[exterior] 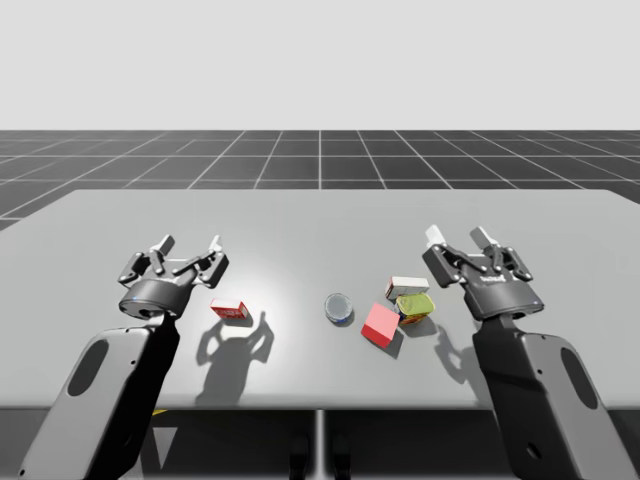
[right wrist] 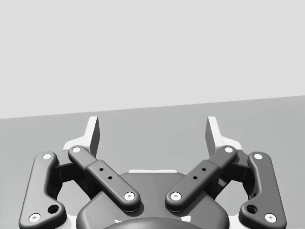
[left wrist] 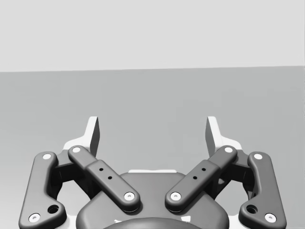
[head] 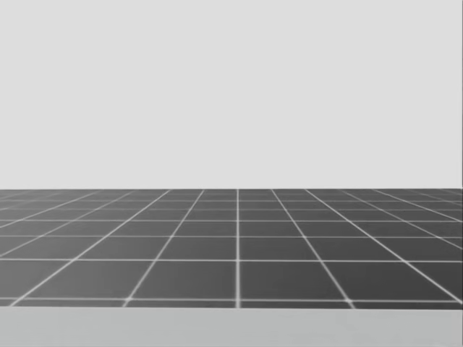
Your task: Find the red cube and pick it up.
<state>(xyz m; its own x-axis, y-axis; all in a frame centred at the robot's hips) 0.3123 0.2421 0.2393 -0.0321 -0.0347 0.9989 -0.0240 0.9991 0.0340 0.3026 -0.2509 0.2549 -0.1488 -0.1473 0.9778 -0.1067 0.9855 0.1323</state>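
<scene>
My left pincer point(exterior: 188, 244) hovers spread wide above the table point(exterior: 300, 220), holding nothing. The red cube point(exterior: 380, 324) lies right of the middle, turned cornerwise to the table's near edge, no side visibly longer. Further right, my right pincer point(exterior: 459, 237) hovers equally spread and empty.

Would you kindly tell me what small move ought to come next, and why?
I would probably tilt my head down first: the head view looks out across the gridded floor, while the high view has the red cube on the table, next to the yellow-green can.
</scene>
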